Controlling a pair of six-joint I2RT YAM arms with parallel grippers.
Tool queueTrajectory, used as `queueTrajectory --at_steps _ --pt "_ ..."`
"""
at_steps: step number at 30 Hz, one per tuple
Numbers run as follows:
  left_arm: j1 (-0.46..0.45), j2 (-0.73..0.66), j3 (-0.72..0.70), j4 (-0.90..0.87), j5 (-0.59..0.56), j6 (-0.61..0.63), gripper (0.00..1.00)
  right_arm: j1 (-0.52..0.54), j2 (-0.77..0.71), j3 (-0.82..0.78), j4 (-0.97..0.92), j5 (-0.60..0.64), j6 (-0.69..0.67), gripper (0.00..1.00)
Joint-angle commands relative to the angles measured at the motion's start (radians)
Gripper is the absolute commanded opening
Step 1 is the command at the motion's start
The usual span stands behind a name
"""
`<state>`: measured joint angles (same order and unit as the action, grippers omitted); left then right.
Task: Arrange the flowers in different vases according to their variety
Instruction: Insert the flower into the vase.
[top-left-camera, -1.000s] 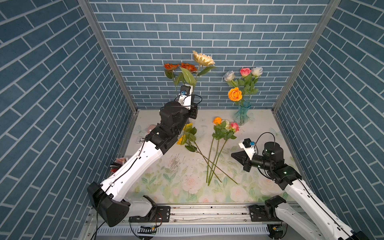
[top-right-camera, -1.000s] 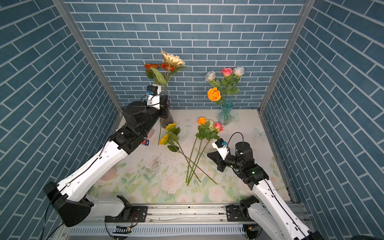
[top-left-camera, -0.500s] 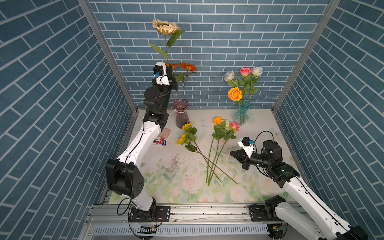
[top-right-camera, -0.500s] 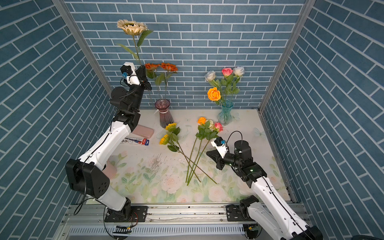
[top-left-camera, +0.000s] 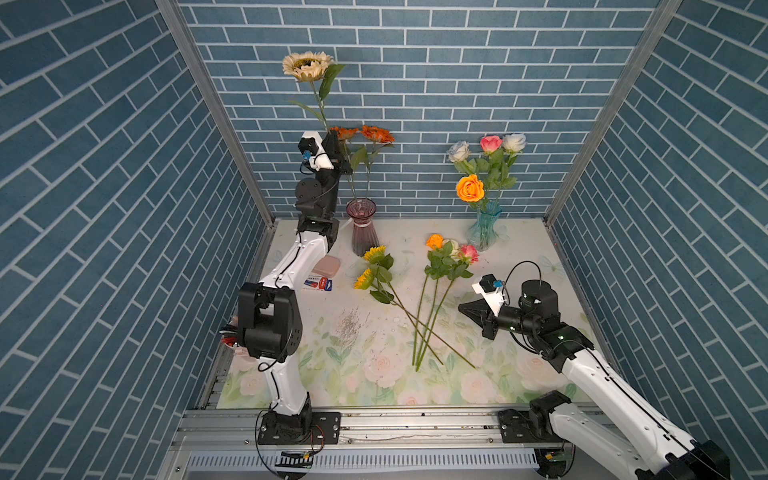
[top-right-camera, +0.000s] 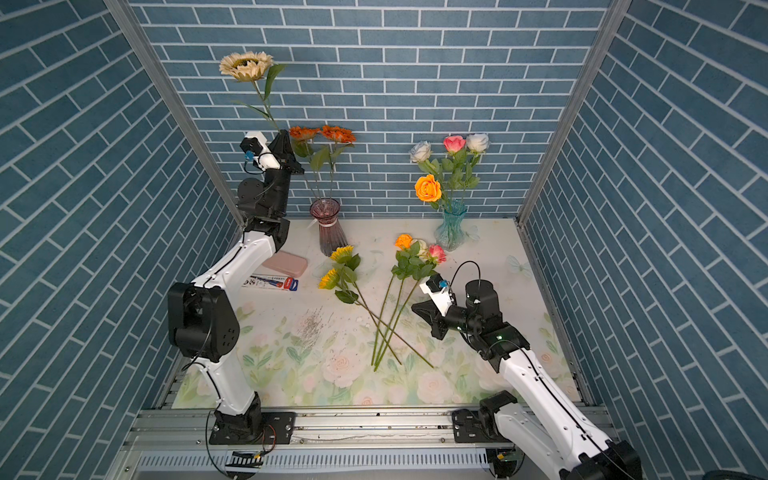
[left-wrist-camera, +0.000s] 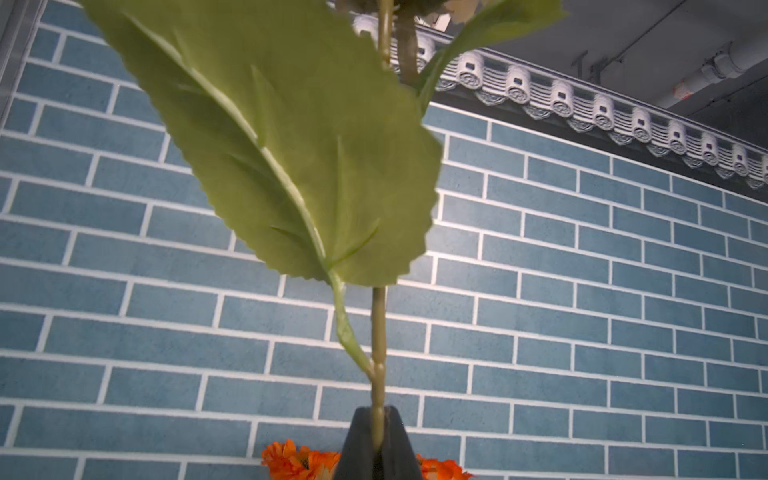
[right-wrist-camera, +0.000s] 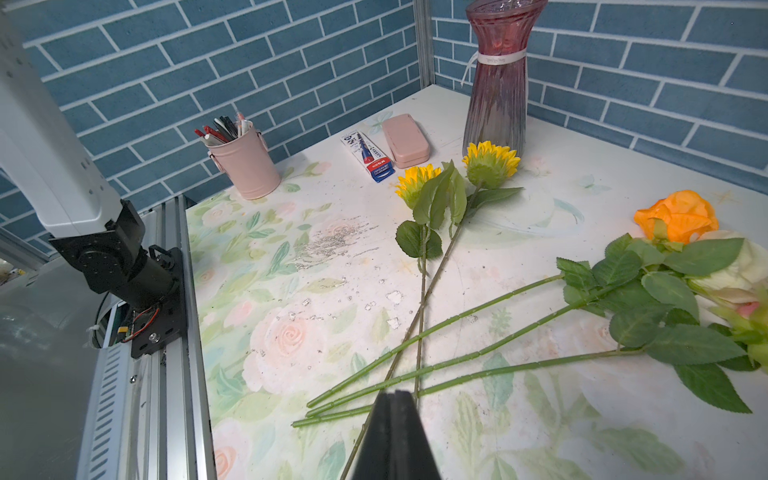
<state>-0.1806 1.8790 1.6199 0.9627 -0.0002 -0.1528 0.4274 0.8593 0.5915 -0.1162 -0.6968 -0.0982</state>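
- Upper left of centre in both top views, the left gripper (top-left-camera: 333, 143) is clamped on the green stem of a tall cream sunflower (top-left-camera: 307, 66) and holds it upright, high above the table. The stem's lower end is hidden behind the gripper, so aiming it is the risky part.
- Just below and to the right, the dark plum ribbed glass vase (top-left-camera: 362, 226) holds two orange sunflowers (top-left-camera: 376, 134). Its neck is narrow, so a stem lowered off-line could catch the rim, snag their leaves or tip the vase.
- In the centre, two yellow sunflowers (top-left-camera: 374, 257) and three loose roses (top-left-camera: 451, 251) lie on the floral tablecloth (top-left-camera: 316, 374) with their stems crossed. Lifting one may drag another.
- Right of centre at the back, the translucent aqua glass vase (top-left-camera: 484, 228) holds four roses (top-left-camera: 470, 188).
- At lower right, the right gripper (top-left-camera: 462, 308) is closed on nothing, near the stem ends. Whether it touches them is unclear.
- The left wrist view cuts off the cream head, and in the right wrist view leaves half-cover the loose white rose.
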Motion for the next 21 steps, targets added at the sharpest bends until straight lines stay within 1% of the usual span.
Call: queueTrajectory --at_steps 1,10,18,21 --pt "0.015 0.022 -0.031 0.109 -0.004 -0.059 0.0 0.005 -0.026 -0.025 0.042 -0.043 -0.05 0.0" --pt "0.015 0.024 -0.133 0.119 -0.017 -0.052 0.0 0.006 -0.126 -0.076 0.122 -0.071 -0.092 0.0" --pt "0.015 0.032 -0.208 0.068 -0.02 -0.055 0.01 0.006 -0.155 -0.09 0.137 -0.067 -0.091 0.0" --pt "0.015 0.032 -0.209 0.029 0.001 -0.057 0.19 0.005 -0.152 -0.09 0.136 -0.064 -0.087 0.0"
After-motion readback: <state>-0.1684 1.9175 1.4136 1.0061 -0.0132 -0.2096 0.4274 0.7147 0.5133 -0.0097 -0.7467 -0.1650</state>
